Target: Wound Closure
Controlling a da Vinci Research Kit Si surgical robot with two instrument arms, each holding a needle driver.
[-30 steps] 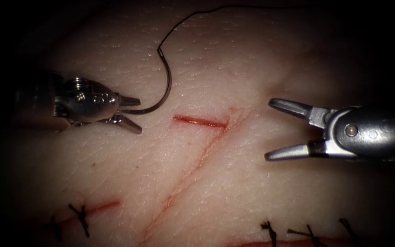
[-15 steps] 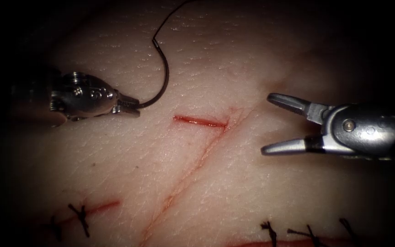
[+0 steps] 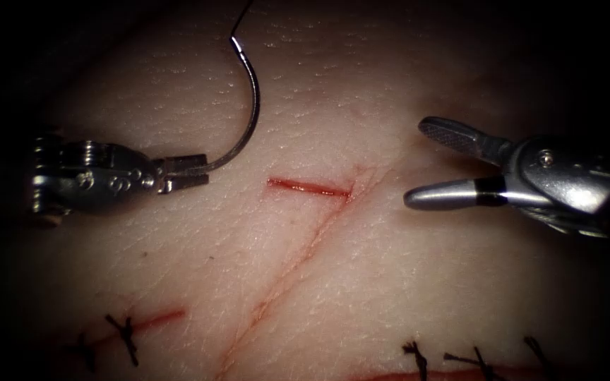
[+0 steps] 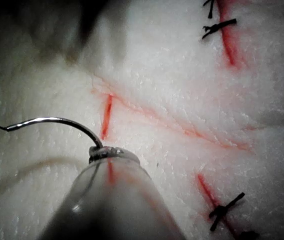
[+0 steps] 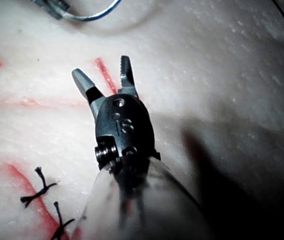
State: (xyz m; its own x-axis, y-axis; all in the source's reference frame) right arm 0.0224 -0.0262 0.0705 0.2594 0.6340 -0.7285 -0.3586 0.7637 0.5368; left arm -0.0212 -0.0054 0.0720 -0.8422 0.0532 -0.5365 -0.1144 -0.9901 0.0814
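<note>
Left tool (image 3: 190,171): fingers clenched on the pointed end of the needle (image 3: 248,106), a steel curve arching clear above the tissue (image 3: 361,282), left of the short red cut (image 3: 309,187); dark thread (image 3: 243,15) trails from its blunt end. Right tool (image 3: 432,164): fingers released, grasping nothing, right of the cut.

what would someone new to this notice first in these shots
The dark curved steel needle stands out first, arching free above the pale tissue left of the short red cut. The left arm's silver tool grips it near its tip end, and thin black thread leaves its other end. Right of the cut, the right arm's silver tool hangs with jaws spread, holding nothing.
</note>
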